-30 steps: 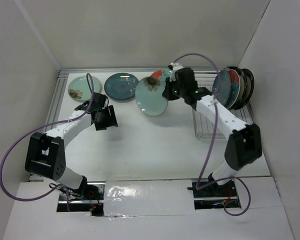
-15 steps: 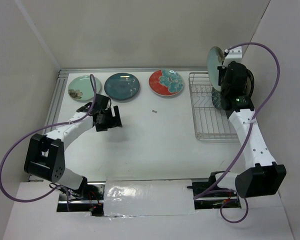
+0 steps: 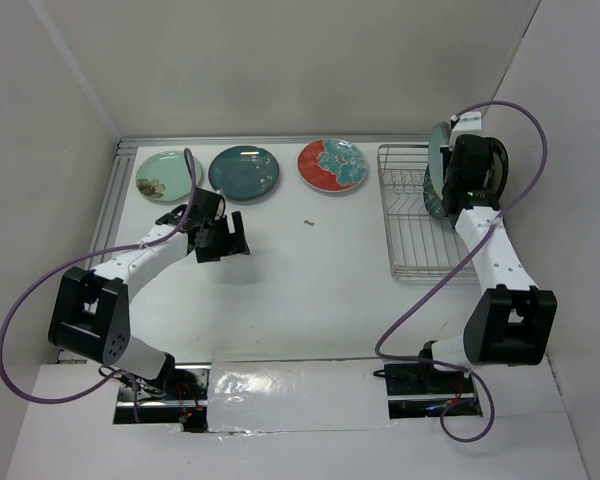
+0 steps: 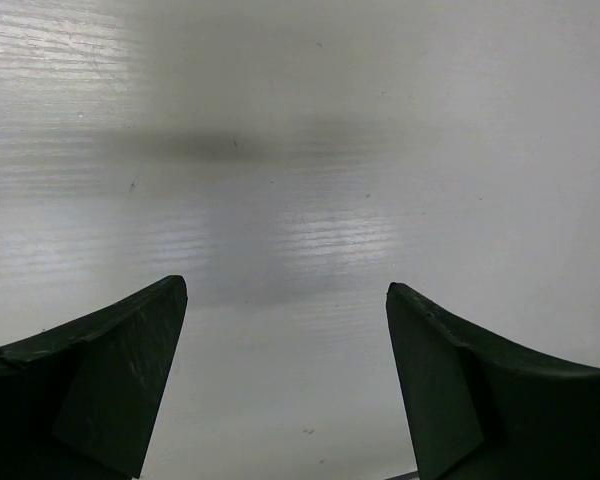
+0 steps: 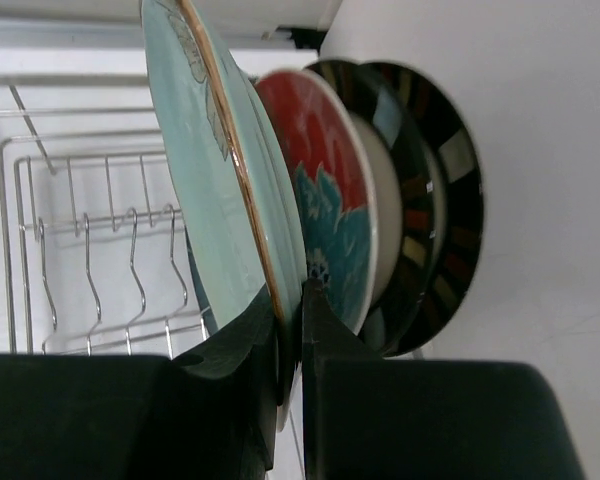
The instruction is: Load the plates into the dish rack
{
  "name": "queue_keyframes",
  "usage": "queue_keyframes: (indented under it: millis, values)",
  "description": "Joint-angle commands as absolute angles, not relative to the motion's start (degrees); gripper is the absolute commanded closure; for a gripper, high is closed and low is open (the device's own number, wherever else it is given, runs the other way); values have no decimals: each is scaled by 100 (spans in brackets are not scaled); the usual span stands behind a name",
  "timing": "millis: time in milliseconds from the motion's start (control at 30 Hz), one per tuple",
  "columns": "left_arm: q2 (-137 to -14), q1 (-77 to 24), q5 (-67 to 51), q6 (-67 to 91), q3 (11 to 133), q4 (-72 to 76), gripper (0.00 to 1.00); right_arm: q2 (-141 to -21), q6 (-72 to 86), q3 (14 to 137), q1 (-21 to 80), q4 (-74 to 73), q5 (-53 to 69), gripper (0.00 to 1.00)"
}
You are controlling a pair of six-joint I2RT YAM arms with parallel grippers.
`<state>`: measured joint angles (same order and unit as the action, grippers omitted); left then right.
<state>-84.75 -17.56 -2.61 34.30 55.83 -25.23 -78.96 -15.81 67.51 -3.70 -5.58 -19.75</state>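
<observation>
My right gripper (image 5: 290,330) clamps the pale mint ceramic plate (image 5: 215,190) upright, just beside the racked red plate (image 5: 330,190); left gripper (image 4: 285,300) agape

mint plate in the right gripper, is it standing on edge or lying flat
On edge: the mint plate stands parallel to the upright red plate beside it, rim pinched in the right gripper, by the dish rack.

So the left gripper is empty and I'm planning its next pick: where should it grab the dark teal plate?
Take the dark teal plate by its near rim, coming from the robot's side. It lies flat on the table, so probably only the edge offers a pinch, and that rim faces the open left gripper.
</observation>
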Motion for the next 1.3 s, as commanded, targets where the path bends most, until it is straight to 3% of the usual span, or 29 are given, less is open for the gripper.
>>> queue_keyframes:
  millis: [0,300,400,633,733,867,967,1200,1267]
  values:
    - [-8473,-1793,-369,3305,5546,-2408,6,-7936,-1380,6812,-492,765,-1898,100]
    - [-8473,-1793,-545,3305,5493,-2224,6,-8437,-792,6697,-545,589,-1635,100]
    - [-8420,-1793,-754,3305,5493,-2032,6,-8561,-590,6697,-545,440,-1485,95]
    - [-8639,-1793,-1379,3480,5440,-1565,8,-8684,-396,6750,-318,238,-1493,70]
    - [-8728,-1793,-1520,3542,5563,-1424,8,-8684,-396,6750,-168,168,-1564,64]
    - [-8947,-1793,-1748,3770,5791,-1240,8,-8456,-448,6934,43,-35,-1705,45]
    - [-9062,-1793,-1907,4041,5845,-828,8,-8306,-448,7363,306,-376,-1767,36]
    - [-9886,-1740,-2293,5228,6161,509,9,-8183,-35,8200,922,-1476,-1881,28]
    - [-10272,-1740,-2373,5649,6267,790,9,-8051,227,8026,1150,-1529,-1950,17]
